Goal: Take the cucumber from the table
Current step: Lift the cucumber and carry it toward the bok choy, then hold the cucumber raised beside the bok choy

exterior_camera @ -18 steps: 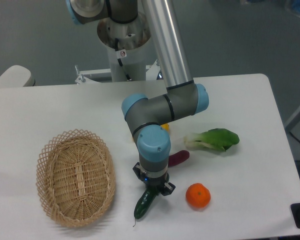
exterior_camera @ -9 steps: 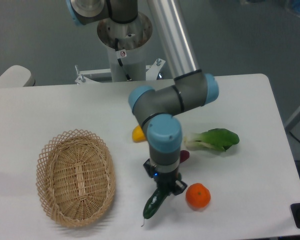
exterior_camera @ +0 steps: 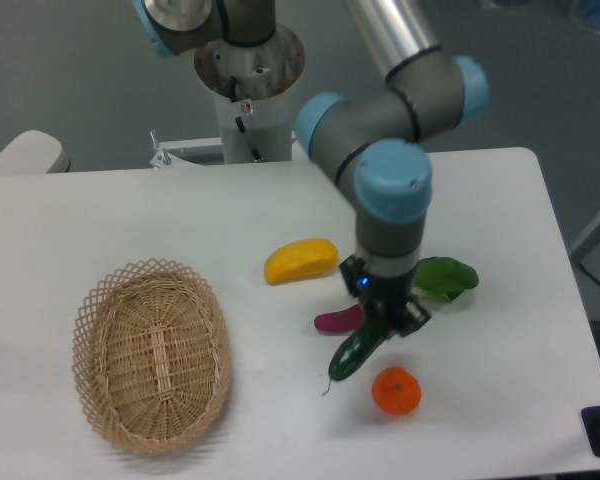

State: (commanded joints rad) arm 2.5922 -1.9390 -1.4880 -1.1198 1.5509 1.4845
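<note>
**Caller:** While you scan it, start big: the table is white and broad, the arm is bent over its right half, and a basket sits well off to the left.

**Spotter:** And your gripper?

**Caller:** It points straight down, jaws closed narrow on the cucumber, gripping its upper end. You've got it in hand.

**Spotter:** Which way does it lie from the fingers?

**Caller:** Down and to the left. The long axis slants from the jaws toward the near-left, and the thin stem tail trails off the low end. That's the relation to mind: nearly all the length hangs to one side of the grip.

**Spotter:** Is it off the table?

**Caller:** The low end looks lifted, but I can't tell for sure from this angle. I'd judge it held, well clear of the table.

**Spotter:** Neighbours?

**Caller:** Bok choy just behind the gripper, a yellow fruit up left, a purple sweet potato just beside the cucumber, an orange near the low end.

**Spotter:** How's the cucumber look?

**Caller:** Dark green, glossy, slightly curved. That slick skin could slip, I reckon, so hold it steady.
</note>
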